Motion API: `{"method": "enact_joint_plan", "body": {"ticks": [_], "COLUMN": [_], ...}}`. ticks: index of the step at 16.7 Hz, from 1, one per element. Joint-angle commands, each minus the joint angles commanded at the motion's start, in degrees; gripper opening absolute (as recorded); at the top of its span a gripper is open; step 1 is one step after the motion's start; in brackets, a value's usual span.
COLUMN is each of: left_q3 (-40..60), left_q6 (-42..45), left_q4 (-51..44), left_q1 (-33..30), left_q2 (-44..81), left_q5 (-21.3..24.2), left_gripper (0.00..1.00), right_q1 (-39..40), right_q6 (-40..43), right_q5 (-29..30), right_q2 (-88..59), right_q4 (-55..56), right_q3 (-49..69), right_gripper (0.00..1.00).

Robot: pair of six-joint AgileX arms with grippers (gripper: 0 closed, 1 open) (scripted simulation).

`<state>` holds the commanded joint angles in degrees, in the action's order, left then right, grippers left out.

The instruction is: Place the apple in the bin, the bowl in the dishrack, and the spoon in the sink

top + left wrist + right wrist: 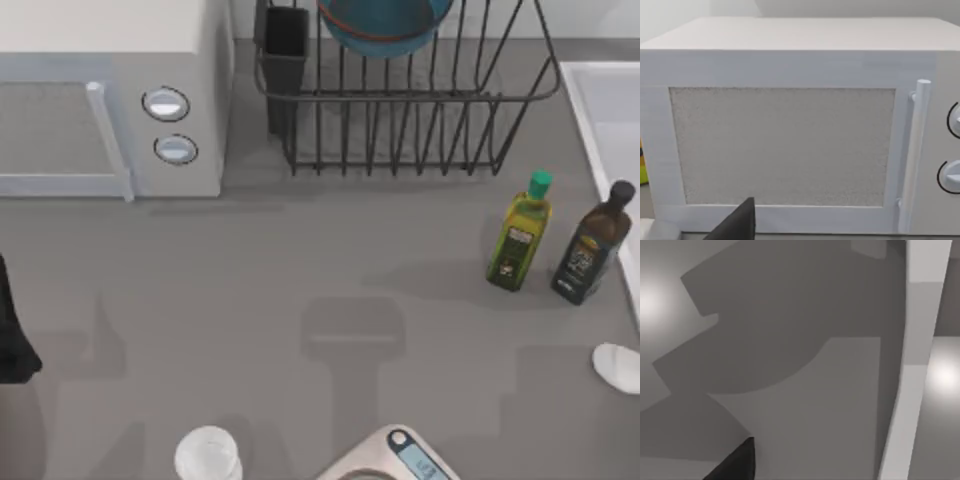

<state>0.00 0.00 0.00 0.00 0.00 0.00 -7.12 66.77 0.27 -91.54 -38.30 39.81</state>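
The blue bowl (385,25) sits tilted on edge inside the dishrack (420,110) at the worktop's (300,260) far edge, and the sink (610,110) runs along the right edge. The spoon's (617,365) white oval end lies at the right edge near the front, its long axis running off past that edge. The left arm (12,330) is at the left edge, facing the microwave (790,125); whether either gripper's fingers are open or closed I cannot tell.
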Motion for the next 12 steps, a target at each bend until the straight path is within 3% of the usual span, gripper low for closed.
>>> {"method": "enact_joint_plan", "body": {"ticks": [7,12], "left_q3": [0.0,0.0], "left_q6": [0.0,0.0], "left_q4": [0.0,0.0], "left_q1": [0.0,0.0], "left_q2": [0.0,0.0], "left_q5": [0.0,0.0], "left_gripper": [1.0,1.0], "right_q1": [-0.01,-0.01], "right_q6": [-0.01,-0.01], "right_q5": [0.0,0.0], "right_q2": [-2.21,-2.21], "right_q4": [4.57,4.57], "right_q3": [-2.45,-2.45], "right_gripper": [1.0,0.62]}}
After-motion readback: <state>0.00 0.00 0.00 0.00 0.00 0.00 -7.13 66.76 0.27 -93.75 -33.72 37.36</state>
